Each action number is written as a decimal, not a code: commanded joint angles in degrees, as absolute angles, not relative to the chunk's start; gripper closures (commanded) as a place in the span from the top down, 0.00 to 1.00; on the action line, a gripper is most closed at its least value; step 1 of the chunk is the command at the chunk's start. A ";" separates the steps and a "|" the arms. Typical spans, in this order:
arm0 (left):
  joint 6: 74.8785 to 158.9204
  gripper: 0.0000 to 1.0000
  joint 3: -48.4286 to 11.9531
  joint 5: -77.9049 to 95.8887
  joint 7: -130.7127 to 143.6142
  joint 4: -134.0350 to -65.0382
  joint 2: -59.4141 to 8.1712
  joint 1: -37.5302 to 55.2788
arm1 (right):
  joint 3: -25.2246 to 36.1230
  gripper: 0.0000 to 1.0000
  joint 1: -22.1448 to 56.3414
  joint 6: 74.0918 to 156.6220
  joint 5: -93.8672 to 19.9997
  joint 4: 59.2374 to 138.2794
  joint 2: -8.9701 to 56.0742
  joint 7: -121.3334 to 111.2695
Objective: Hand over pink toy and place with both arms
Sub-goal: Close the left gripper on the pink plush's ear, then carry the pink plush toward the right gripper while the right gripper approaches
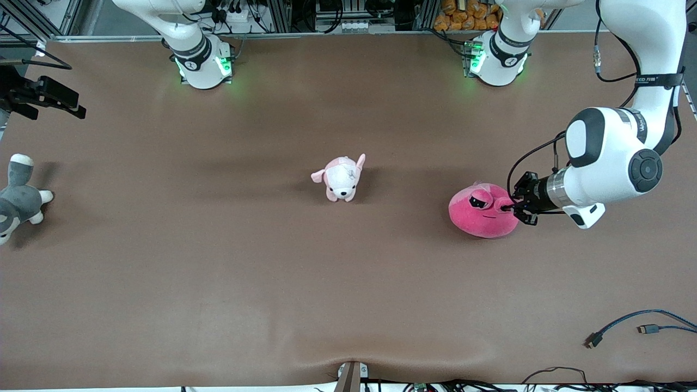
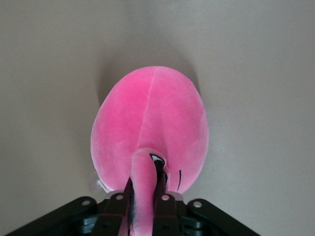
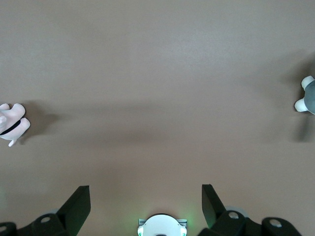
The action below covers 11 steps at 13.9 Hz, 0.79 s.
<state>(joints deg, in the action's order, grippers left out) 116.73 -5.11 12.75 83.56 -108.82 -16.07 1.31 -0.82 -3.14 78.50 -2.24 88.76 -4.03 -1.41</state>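
Observation:
The pink toy (image 1: 482, 212), a round hot-pink plush with half-lidded black eyes, lies low on the brown table (image 1: 348, 283) toward the left arm's end. My left gripper (image 1: 512, 207) reaches down from above and is shut on one of the toy's bulging eyes. In the left wrist view the toy (image 2: 152, 123) fills the middle, and a pink fold of it is pinched between the fingers of the left gripper (image 2: 144, 184). My right gripper (image 3: 145, 189) is open and empty, high over the table near its own base (image 3: 162, 226). It shows at the left edge of the front view.
A pale pink-and-white puppy plush (image 1: 342, 178) stands mid-table and also shows in the right wrist view (image 3: 11, 125). A grey-and-white plush (image 1: 19, 198) lies at the right arm's end. My right gripper (image 1: 43, 98) sits above it. Loose cables (image 1: 642, 326) lie near the front edge.

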 commanded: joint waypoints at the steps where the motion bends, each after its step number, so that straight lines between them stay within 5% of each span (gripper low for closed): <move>1: 112.17 0.00 -5.36 13.71 83.32 -104.34 -15.65 1.32 | -0.88 1.00 -3.08 77.78 -2.55 87.63 -3.69 -1.32; 5: 103.46 0.00 -7.90 14.76 84.98 -95.73 -15.73 1.41 | -0.88 1.00 -3.25 77.87 -2.55 87.63 -3.60 -1.32; 11: 101.43 0.00 -12.39 22.59 96.64 -86.94 -15.99 2.28 | -1.14 1.00 -2.64 77.87 -2.81 87.10 -3.69 -0.79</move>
